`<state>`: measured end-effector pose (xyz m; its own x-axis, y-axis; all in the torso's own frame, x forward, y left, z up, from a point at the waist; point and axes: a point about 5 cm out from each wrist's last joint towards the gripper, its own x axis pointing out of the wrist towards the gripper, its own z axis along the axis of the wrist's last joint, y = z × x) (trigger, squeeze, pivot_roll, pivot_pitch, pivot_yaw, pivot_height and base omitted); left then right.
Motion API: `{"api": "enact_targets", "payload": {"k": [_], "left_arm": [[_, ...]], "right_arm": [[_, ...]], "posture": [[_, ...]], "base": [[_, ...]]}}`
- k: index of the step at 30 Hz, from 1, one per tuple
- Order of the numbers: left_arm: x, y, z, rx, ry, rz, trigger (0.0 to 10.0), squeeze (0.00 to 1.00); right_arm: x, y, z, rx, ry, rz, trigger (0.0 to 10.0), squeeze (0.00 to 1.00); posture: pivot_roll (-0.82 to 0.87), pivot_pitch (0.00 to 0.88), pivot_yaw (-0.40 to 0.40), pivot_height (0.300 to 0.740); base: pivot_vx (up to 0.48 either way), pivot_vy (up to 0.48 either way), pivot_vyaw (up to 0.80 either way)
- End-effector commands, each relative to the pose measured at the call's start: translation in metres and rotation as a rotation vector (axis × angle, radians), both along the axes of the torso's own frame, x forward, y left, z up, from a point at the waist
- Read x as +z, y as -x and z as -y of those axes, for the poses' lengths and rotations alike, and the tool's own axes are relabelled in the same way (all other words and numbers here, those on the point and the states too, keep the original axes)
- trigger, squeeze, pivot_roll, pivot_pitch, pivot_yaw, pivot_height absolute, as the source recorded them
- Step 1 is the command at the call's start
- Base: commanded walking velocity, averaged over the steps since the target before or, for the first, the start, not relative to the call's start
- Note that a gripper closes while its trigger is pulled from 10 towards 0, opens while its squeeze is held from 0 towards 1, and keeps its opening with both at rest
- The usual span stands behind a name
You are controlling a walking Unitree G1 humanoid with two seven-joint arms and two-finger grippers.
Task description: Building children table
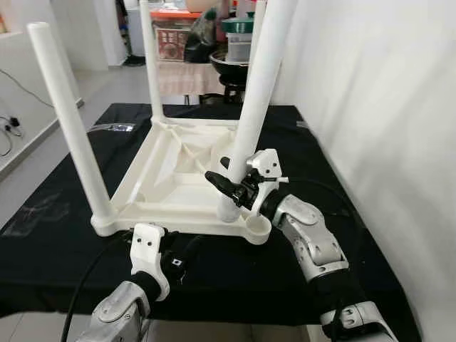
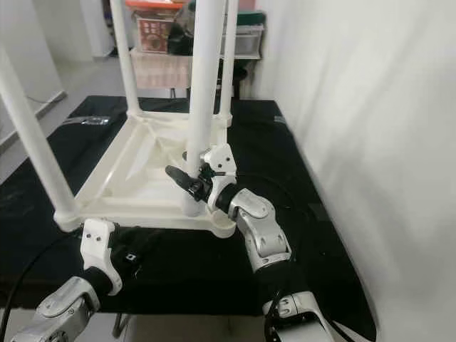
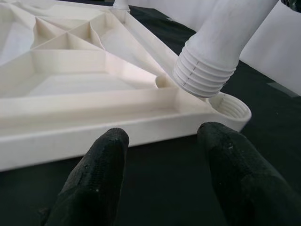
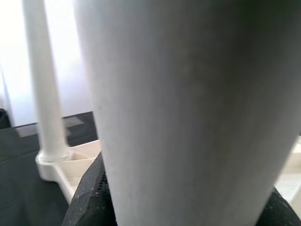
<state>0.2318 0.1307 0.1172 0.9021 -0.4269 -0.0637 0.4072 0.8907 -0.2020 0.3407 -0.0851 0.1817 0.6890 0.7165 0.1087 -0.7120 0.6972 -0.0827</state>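
A white plastic children's table (image 1: pixel 178 178) lies upside down on a black cloth. Three white legs stand in its corners: near left (image 1: pixel 71 121), far left (image 1: pixel 149 57) and far right (image 2: pixel 229 64). My right gripper (image 1: pixel 231 187) is shut on a fourth leg (image 1: pixel 260 92) low on its shaft, and the leg leans slightly. Its threaded end (image 3: pixel 202 75) hovers just above the open corner socket (image 3: pixel 230 106) at the near right. The leg (image 4: pixel 188 108) sits between the black fingers (image 4: pixel 89 193). My left gripper (image 3: pixel 162 136) is open, held above the cloth, pointing at the table's front rim.
The black-covered worktable (image 1: pixel 57 228) ends close to my body. A white wall (image 1: pixel 370 107) runs along the right. Behind the worktable are a stool with dark pots (image 1: pixel 231 64) and a stocked shelf with a basket (image 1: pixel 171 39). Grey floor with a cable (image 1: pixel 11 128) lies left.
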Motion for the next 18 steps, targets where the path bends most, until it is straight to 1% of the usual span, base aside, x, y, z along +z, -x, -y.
{"api": "enact_targets", "payload": {"k": [1,5,7,9,10,11,12,13,14,16,17,18], "left_arm": [[0.001,-0.002,0.001,-0.007,-0.001,0.016,10.0,0.00],[0.002,-0.002,0.001,-0.011,0.000,0.022,10.0,0.00],[0.003,-0.002,0.001,-0.011,0.002,0.027,10.0,0.00],[0.003,-0.002,0.001,-0.011,0.003,0.029,10.0,0.00],[0.004,-0.001,0.005,-0.039,0.018,0.027,10.0,0.00],[0.004,0.002,0.010,-0.073,0.010,0.014,10.0,0.00],[0.004,0.002,0.010,-0.073,0.010,0.014,10.0,0.00],[0.003,0.003,0.014,-0.096,0.003,0.004,10.0,0.00],[0.001,0.006,0.018,-0.129,-0.016,0.001,10.0,0.00],[-0.001,0.009,0.021,-0.157,-0.036,0.001,10.0,0.00],[-0.001,0.009,0.021,-0.157,-0.036,0.001,10.0,0.00],[-0.006,0.013,0.023,-0.185,-0.068,-0.010,10.0,0.00]], "right_arm": [[0.003,-0.001,0.003,-0.007,-0.012,0.000,10.0,0.00],[0.004,0.000,0.004,0.009,-0.020,0.000,10.0,0.00],[0.005,0.002,0.004,0.052,-0.059,-0.010,10.0,0.00],[0.006,0.003,0.004,0.061,-0.069,-0.013,10.0,0.00],[0.005,0.004,0.003,0.073,-0.067,-0.013,10.0,0.00],[0.005,0.006,0.002,0.080,-0.073,-0.013,10.0,0.00],[0.005,0.006,0.002,0.080,-0.073,-0.013,10.0,0.00],[0.004,0.007,0.002,0.085,-0.078,-0.013,10.0,0.00],[0.003,0.008,0.000,0.086,-0.050,-0.010,10.0,0.00],[0.001,0.008,0.000,0.085,-0.012,-0.006,10.0,0.00],[0.001,0.008,0.000,0.085,-0.012,-0.006,10.0,0.00],[0.000,0.011,0.000,0.116,-0.013,-0.007,10.0,0.00]], "posture": [[0.00,0.000,-0.003,0.740],[0.00,0.000,-0.002,0.740],[0.00,0.000,0.000,0.740],[0.00,0.000,0.000,0.740],[0.00,0.000,0.000,0.740],[0.00,0.000,-0.001,0.740],[0.00,0.000,-0.001,0.740],[0.00,0.000,0.000,0.740],[0.00,0.000,0.003,0.740],[0.00,0.000,0.002,0.740],[0.00,0.000,0.002,0.740],[0.01,0.000,0.000,0.740]], "base": [[0.296,0.000,0.00],[0.297,0.000,0.00],[0.304,0.000,0.00],[0.292,0.000,0.00],[0.000,0.000,0.80],[0.000,0.000,0.00],[0.000,0.000,0.00],[0.000,0.000,0.00],[0.000,0.000,0.00],[0.000,0.000,0.00],[0.000,0.000,0.00],[0.000,0.000,0.00]]}}
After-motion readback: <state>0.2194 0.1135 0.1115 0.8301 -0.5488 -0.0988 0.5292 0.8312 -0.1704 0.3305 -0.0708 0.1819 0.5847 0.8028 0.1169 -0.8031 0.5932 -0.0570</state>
